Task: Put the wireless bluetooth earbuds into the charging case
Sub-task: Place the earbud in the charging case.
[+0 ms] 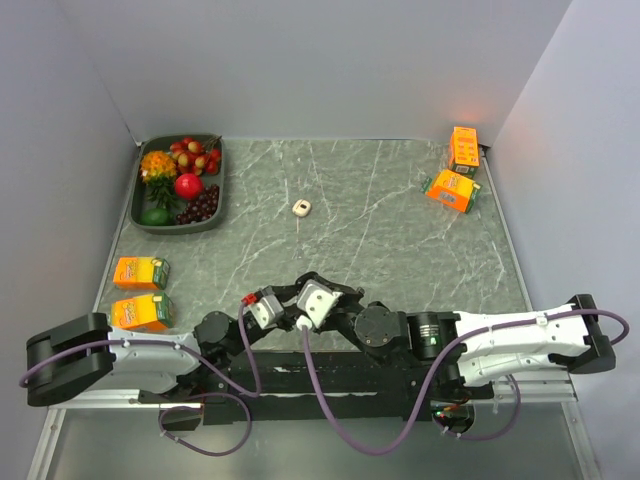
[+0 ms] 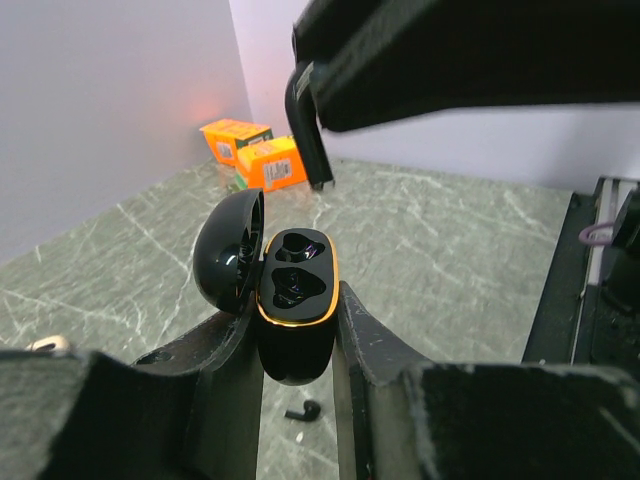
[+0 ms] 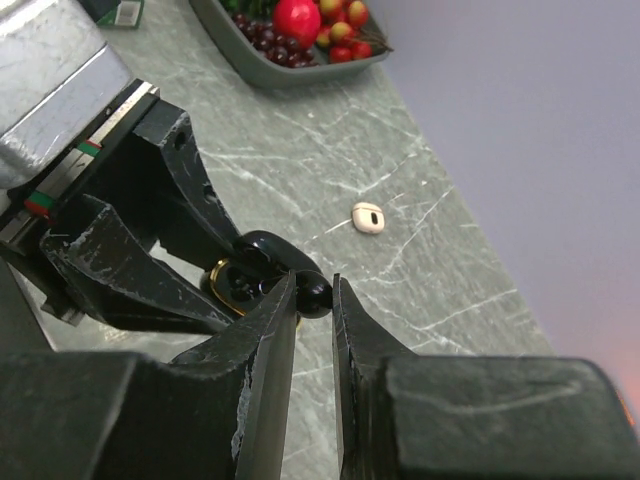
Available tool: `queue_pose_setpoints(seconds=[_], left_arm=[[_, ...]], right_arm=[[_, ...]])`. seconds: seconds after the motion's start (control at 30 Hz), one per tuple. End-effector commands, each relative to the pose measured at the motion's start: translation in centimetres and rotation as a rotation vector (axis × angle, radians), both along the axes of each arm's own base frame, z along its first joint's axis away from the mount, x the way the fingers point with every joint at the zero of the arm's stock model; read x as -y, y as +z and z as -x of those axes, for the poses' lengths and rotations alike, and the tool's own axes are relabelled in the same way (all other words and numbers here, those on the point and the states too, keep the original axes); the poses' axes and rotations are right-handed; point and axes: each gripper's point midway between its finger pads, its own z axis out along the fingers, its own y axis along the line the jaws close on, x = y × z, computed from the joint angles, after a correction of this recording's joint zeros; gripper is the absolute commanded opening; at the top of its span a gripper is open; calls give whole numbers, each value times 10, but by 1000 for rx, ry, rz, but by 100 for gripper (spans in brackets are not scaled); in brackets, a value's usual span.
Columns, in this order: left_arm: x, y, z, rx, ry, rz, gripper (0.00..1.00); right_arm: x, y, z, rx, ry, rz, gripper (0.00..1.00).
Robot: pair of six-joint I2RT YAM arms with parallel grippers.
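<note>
My left gripper (image 2: pixel 298 325) is shut on the black charging case (image 2: pixel 298 285), held upright with its gold-rimmed top facing up and its lid (image 2: pixel 228 250) swung open to the left. Both sockets look empty. One tiny black earbud (image 2: pixel 305 410) lies on the table under the case. My right gripper (image 3: pixel 313 290) is shut on a small round black earbud (image 3: pixel 317 295), held just beside the open case (image 3: pixel 228 285). In the top view the two grippers meet near the front middle, left (image 1: pixel 280 298) and right (image 1: pixel 305 287).
A small beige piece (image 1: pixel 302 207) lies mid-table. A grey tray (image 1: pixel 222 185) of fruit stands at the back left. Two orange boxes (image 1: pixel 140 272) sit at the front left and two more (image 1: pixel 452 188) at the back right. Walls close in on three sides.
</note>
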Motion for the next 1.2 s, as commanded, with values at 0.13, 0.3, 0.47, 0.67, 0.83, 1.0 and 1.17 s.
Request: queue_pose_setpoints(seconds=[0.13, 0.3, 0.47, 0.67, 0.83, 1.0, 1.17], left_arm=[[6, 36, 0, -52, -28, 138, 1], [8, 35, 2, -61, -45, 139, 1], [8, 38, 3, -58, -52, 146, 1], [8, 42, 4, -64, -55, 159, 1], [10, 46, 2, -109, -55, 181, 1], [15, 51, 1, -125, -63, 187, 1], [15, 54, 2, -120, -68, 194, 1]], right_arm=[[-3, 14, -4, 80, -47, -73, 0], [-4, 16, -6, 94, -56, -85, 0], [-5, 14, -6, 96, -54, -83, 0], [-8, 5, -4, 86, -50, -74, 0], [-8, 3, -3, 81, -43, -83, 0], [-9, 1, -3, 83, -46, -78, 0], [-8, 0, -4, 89, -54, -72, 0]])
